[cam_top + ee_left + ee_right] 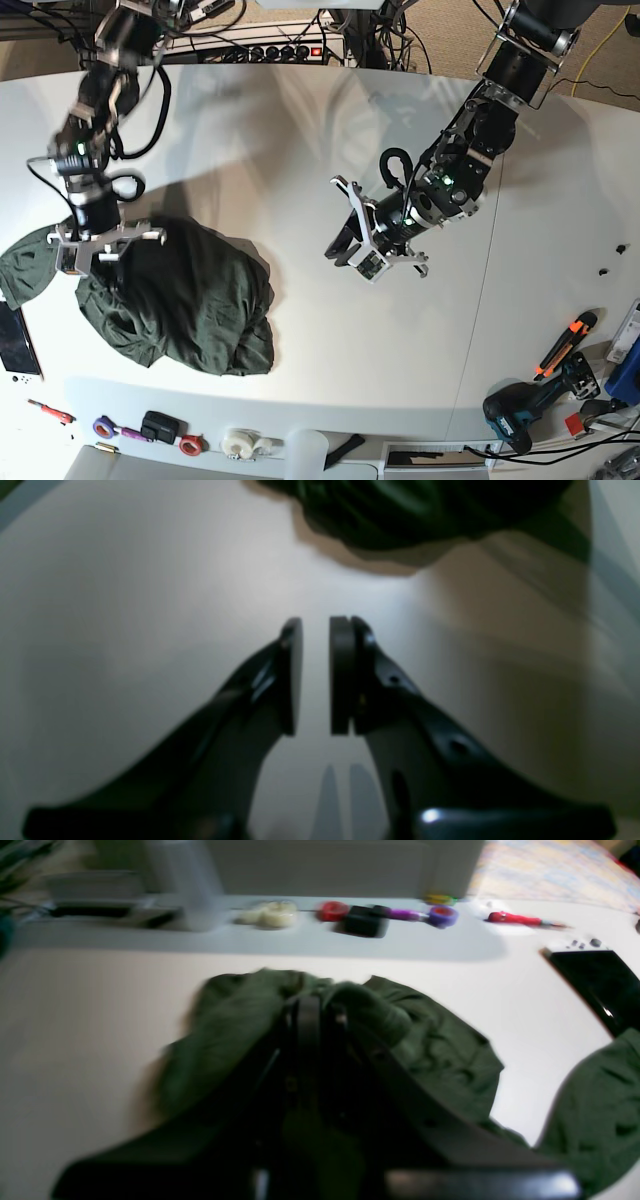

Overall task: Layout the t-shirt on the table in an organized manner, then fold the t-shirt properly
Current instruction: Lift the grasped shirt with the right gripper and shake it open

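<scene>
The dark olive t-shirt (190,300) lies crumpled in a heap at the left of the white table (300,130), with one part spread out toward the left edge. My right gripper (95,262) stands on the heap's upper left corner. In the right wrist view its fingers (305,1015) are shut on a bunched fold of the t-shirt (440,1050). My left gripper (348,260) hangs over bare table near the middle, apart from the cloth. Seen from the left wrist, the left gripper (316,625) is open by a narrow gap with nothing in it, and the t-shirt (400,515) lies ahead.
A dark flat device (15,340) lies at the left edge beside the cloth. Small items line the near edge: a red screwdriver (50,412), tape rolls (190,443) and a black box (160,425). A drill (520,410) and an orange tool (565,340) sit at the right.
</scene>
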`<move>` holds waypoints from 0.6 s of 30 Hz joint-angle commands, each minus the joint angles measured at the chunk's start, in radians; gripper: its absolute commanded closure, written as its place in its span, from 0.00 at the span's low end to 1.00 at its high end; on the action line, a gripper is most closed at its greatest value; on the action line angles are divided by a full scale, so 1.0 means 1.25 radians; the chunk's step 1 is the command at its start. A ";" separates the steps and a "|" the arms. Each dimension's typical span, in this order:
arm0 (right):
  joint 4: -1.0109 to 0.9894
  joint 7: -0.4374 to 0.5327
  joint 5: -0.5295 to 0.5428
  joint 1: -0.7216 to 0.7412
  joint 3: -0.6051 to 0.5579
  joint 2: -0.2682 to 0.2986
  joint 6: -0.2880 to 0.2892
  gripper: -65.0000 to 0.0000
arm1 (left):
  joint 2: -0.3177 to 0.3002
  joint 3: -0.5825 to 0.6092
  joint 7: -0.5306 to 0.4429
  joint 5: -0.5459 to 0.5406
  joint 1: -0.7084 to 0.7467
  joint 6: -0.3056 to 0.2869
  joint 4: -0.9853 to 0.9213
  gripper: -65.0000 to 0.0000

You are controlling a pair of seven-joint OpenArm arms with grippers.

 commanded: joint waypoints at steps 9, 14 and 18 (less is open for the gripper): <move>0.162 -0.171 0.280 -0.154 0.000 0.008 0.142 0.98 | -0.038 -0.076 -0.023 0.015 -0.046 -0.001 0.014 0.83; 0.162 -0.227 0.343 -0.194 -0.076 0.009 0.153 0.98 | -0.070 -0.165 -0.022 -0.034 -0.062 -0.001 0.014 0.83; 0.162 -0.320 0.343 -0.196 -0.214 0.009 0.153 0.98 | -0.083 -0.208 -0.013 -0.063 -0.057 -0.004 0.014 0.83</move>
